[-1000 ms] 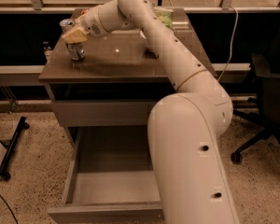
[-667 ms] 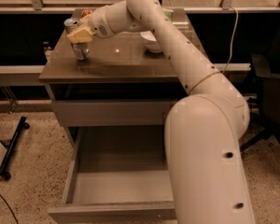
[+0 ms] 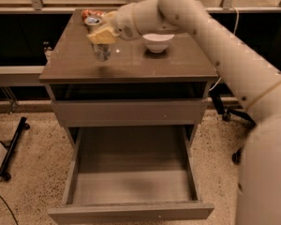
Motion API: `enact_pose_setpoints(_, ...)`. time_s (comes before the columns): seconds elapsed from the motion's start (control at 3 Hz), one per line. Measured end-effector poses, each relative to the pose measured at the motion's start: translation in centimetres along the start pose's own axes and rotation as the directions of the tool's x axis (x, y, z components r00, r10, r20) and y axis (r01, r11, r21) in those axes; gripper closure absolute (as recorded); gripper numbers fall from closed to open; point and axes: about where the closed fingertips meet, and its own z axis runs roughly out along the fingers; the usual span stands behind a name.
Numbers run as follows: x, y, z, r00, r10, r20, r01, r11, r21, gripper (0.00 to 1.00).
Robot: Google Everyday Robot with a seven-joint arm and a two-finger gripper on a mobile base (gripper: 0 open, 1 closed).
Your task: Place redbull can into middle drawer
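The redbull can, slim, silver and blue with a shiny top, is over the left part of the brown cabinet top. My gripper is shut on the can's upper half, its yellowish fingers wrapped around it. I cannot tell if the can's base touches the top. The middle drawer is pulled wide open below, a deep grey box with a bare flat floor. Its front panel is nearest the camera. My arm reaches in from the right.
A white bowl stands right of the can on the top. A crushed orange-red can lies at the back left. A closed grey drawer front sits above the open drawer. A black stand is on the floor at left, and a chair base at right.
My gripper and the redbull can have moved to the right over the cabinet top, toward the bowl. The drawer has stayed open.
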Motion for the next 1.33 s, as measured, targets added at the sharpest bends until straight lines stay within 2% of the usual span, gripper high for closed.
enact_pose_setpoints(0.33, -0.5, 3.5, -4.9, 1.000, 0.012, 0.015, -0.013, 0.9988, 0.048, 1.00)
enact_pose_setpoints(0.67, 1.1, 8.8, -7.3, 0.998, 0.040, 0.053, -0.041, 0.9988, 0.027, 1.00)
enact_pose_setpoints(1.0, 6.1, 14.1, -9.5, 0.995, 0.087, 0.040, -0.086, 0.9962, -0.003, 1.00)
enact_pose_setpoints(1.33, 11.8, 17.5, -10.1, 0.990, 0.135, 0.051, -0.135, 0.9908, -0.010, 1.00)
